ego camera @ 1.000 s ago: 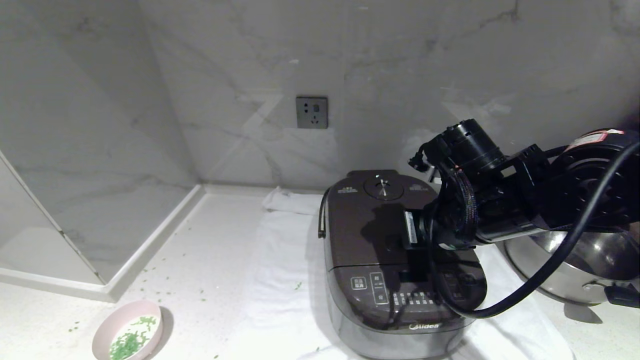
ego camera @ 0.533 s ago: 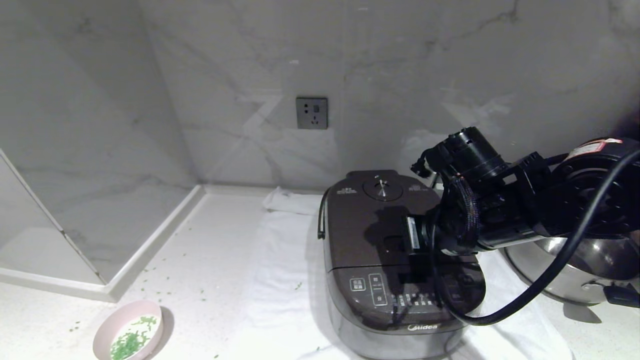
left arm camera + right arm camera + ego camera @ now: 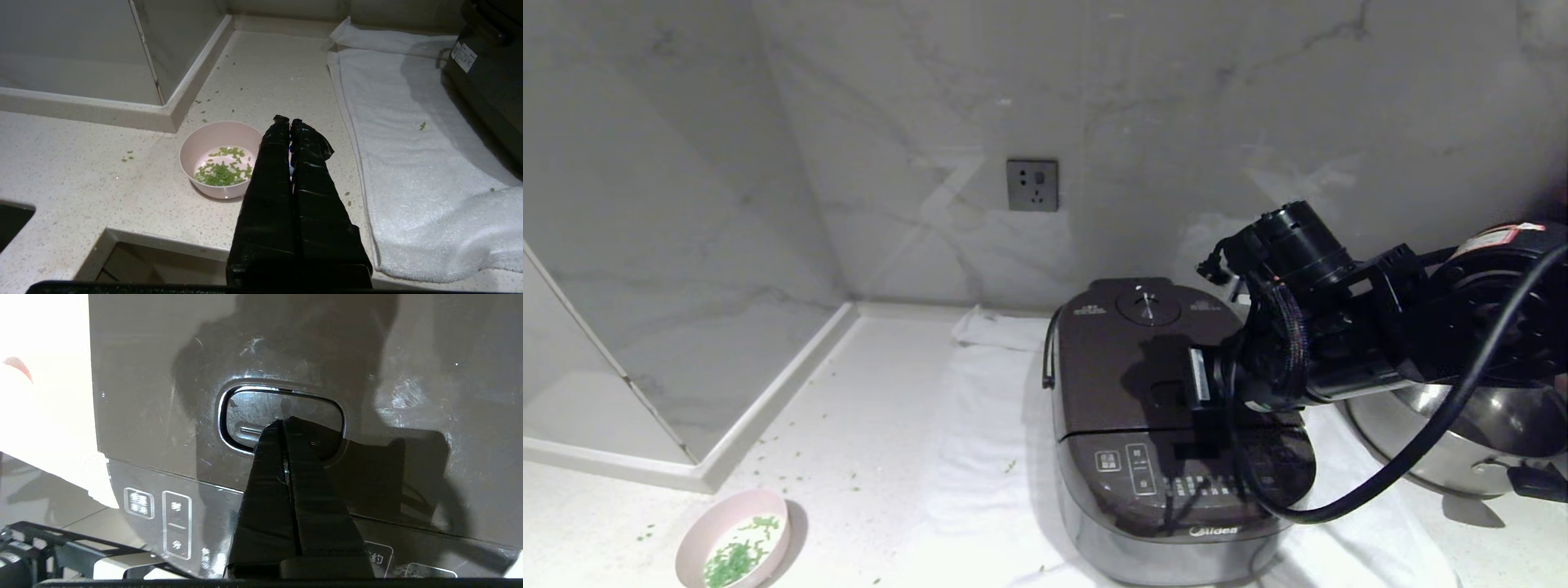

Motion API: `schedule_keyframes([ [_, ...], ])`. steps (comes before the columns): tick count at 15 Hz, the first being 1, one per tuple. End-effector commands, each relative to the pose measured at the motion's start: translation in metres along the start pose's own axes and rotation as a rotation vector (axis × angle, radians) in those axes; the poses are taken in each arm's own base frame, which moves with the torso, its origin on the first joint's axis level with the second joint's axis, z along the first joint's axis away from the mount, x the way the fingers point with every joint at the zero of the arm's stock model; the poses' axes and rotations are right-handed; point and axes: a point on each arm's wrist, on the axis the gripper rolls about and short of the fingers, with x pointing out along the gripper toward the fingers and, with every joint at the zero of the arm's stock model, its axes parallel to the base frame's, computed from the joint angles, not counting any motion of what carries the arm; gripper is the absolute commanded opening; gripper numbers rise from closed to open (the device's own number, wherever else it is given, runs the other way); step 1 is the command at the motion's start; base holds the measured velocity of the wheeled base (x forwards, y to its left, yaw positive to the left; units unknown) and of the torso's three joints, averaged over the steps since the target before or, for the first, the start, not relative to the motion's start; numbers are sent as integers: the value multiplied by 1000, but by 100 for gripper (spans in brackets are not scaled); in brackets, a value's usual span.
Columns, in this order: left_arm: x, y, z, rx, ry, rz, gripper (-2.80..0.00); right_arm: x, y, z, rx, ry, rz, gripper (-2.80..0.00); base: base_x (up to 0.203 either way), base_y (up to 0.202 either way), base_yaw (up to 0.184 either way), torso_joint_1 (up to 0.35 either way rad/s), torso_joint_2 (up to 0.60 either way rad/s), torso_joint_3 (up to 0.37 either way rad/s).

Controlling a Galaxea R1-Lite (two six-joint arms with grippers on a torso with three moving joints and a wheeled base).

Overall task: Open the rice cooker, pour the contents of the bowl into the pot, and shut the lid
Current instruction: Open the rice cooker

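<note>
The rice cooker (image 3: 1172, 433) sat at lower centre of the head view on the white towel (image 3: 980, 457), its lid (image 3: 1143, 359) down flat. Your right gripper (image 3: 284, 424) had its fingers pressed together, empty, tips on the oval release button (image 3: 282, 416) at the lid's front edge. Against the frame a second before, the right arm had edged slightly toward the right of the frame, and the cooker and lid looked unchanged. The pink bowl (image 3: 734, 551) with its green contents (image 3: 731, 559) stood at the lower left corner, well apart from the cooker, in the same spot. Your left gripper (image 3: 290, 122) hung clenched and empty well above the counter, back from the bowl. The steel pan (image 3: 1462, 433) lay right of the cooker.
</note>
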Motion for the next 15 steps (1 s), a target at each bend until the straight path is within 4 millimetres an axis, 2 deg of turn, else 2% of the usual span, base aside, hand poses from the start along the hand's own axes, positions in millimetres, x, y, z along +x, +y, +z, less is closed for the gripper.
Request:
schedule_keyframes([
  [1, 0, 0, 0, -1, -1, 0, -280, -20, 7, 2, -10, -51, 42, -280, 0, 0, 0, 0, 0, 0],
  [5, 0, 0, 0, -1, -1, 0, -280, -47, 17, 0, -42, -81, 79, -280, 0, 0, 0, 0, 0, 0],
  [9, 0, 0, 0, -1, -1, 0, -280, -78, 25, 4, -96, -187, 84, -280, 0, 0, 0, 0, 0, 0],
  [11, 0, 0, 0, -1, -1, 0, -280, -92, 34, -2, -176, -252, 39, -280, 0, 0, 0, 0, 0, 0],
  [15, 0, 0, 0, -1, -1, 0, -280, -117, 46, -12, -244, -321, 92, -280, 0, 0, 0, 0, 0, 0],
])
